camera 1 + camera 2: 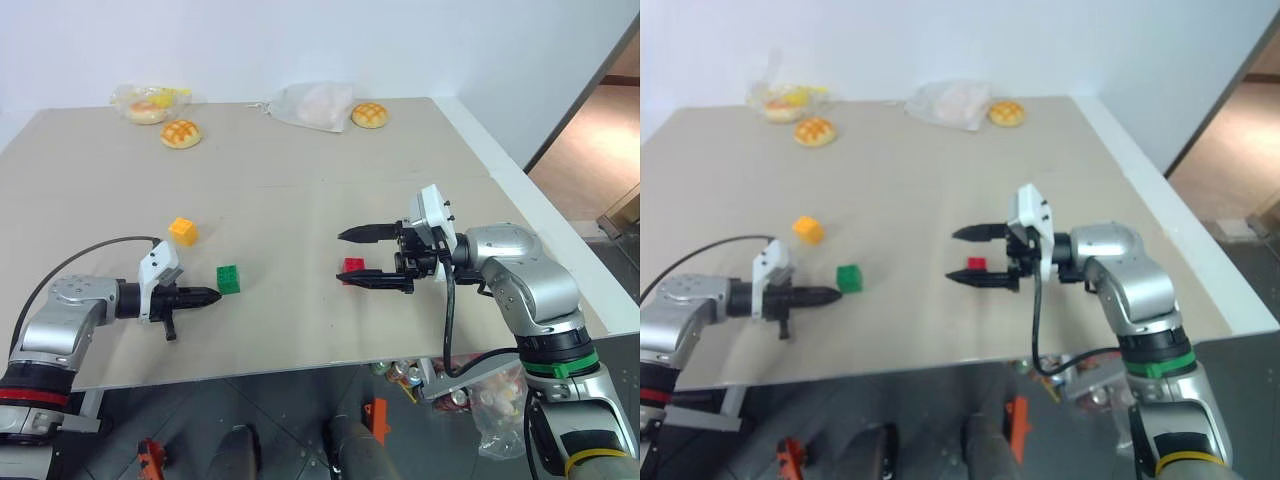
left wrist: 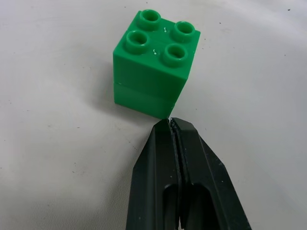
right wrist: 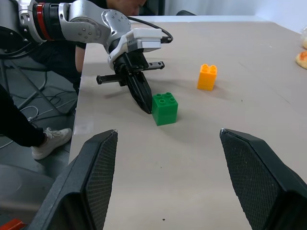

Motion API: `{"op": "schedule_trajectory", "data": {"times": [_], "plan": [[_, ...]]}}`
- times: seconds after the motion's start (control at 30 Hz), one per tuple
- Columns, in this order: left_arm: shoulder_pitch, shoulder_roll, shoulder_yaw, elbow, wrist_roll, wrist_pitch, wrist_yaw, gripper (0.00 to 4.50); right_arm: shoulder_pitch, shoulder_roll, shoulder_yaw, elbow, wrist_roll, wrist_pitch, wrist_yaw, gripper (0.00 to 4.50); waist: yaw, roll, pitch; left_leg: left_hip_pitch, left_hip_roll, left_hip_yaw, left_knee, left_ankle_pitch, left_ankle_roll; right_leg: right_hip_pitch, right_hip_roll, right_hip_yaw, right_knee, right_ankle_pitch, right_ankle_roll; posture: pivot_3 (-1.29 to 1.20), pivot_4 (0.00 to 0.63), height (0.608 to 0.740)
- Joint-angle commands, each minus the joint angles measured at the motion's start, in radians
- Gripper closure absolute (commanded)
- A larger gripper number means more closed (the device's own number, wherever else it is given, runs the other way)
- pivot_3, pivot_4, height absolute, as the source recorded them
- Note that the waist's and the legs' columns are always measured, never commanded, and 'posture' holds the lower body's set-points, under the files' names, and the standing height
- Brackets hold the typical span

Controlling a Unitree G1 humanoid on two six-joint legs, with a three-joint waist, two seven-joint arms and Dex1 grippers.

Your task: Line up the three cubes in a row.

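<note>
Three cubes rest on the tan table [image 1: 300, 180]. The orange-yellow cube [image 1: 183, 231] is furthest left, and the green cube [image 1: 228, 279] lies nearer the front edge. My left gripper [image 1: 212, 295] is shut and holds nothing. Its tip [image 2: 170, 122] sits right at a bottom corner of the green cube [image 2: 156, 67]. The red cube [image 1: 353, 267] lies to the right. My right gripper [image 1: 350, 257] is open, and the red cube shows between its two fingers from the head. In the right wrist view the fingers [image 3: 91, 177] frame bare table, with the green cube [image 3: 165, 109] beyond.
Two golden buns [image 1: 181, 133] [image 1: 369, 115] and two plastic bags [image 1: 150, 103] [image 1: 310, 105] lie along the table's far side. A person's leg and shoe [image 3: 45, 141] stand beside the table. A bag of cans [image 1: 480, 390] sits on the floor under the front right corner.
</note>
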Motion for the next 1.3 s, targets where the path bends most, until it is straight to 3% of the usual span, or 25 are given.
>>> {"op": "schedule_trajectory", "data": {"times": [0.03,0.2,0.27,0.53,0.9,1.3], "plan": [[-0.019,0.011,-0.002,0.01,0.012,-0.004,-0.012,4.0,-0.024,0.001,-0.001,-0.003,0.0,-0.023,-0.001,0.96,-0.002,0.0,0.0,0.0,0.0,0.0,0.0,0.0,0.0,0.0,0.0,0.0,0.0,0.0,0.0,0.0,0.15,0.74],[-0.02,0.017,0.008,0.006,0.004,0.004,-0.025,2.72,-0.035,0.0,-0.001,0.007,0.0,-0.026,0.003,0.96,-0.004,0.0,0.0,0.0,0.0,0.0,0.0,0.0,0.0,0.0,0.0,0.0,0.0,0.0,0.0,0.0,0.15,0.74],[0.0,0.036,0.016,-0.016,-0.009,0.019,-0.048,1.81,-0.039,-0.002,0.0,0.011,0.001,-0.028,0.007,0.96,-0.005,0.0,0.0,0.0,0.0,0.0,0.001,0.001,0.001,0.0,0.0,0.0,0.0,0.001,0.0,0.0,0.15,0.74],[0.014,0.082,0.006,-0.003,0.019,-0.013,-0.069,1.81,-0.051,-0.002,-0.002,0.019,0.007,-0.027,0.014,0.96,-0.009,0.0,0.0,0.001,0.001,0.0,-0.002,0.001,0.001,-0.001,0.001,0.0,0.0,0.001,-0.002,0.0,0.15,0.74],[-0.1,-0.003,0.004,0.077,0.045,-0.116,-0.006,1.81,-0.064,-0.005,-0.007,0.032,0.003,-0.034,0.017,0.96,-0.007,0.0,0.0,0.0,0.001,0.0,0.0,0.001,0.001,-0.001,0.001,0.0,0.0,0.001,-0.001,0.0,0.15,0.74],[-0.108,-0.031,-0.017,0.074,0.054,-0.134,-0.016,1.81,-0.073,-0.003,-0.004,0.039,-0.001,-0.042,0.016,0.96,-0.006,0.0,0.0,0.0,0.001,0.0,-0.001,0.001,0.001,-0.001,0.002,0.001,0.0,0.001,-0.001,0.0,0.15,0.74]]}}
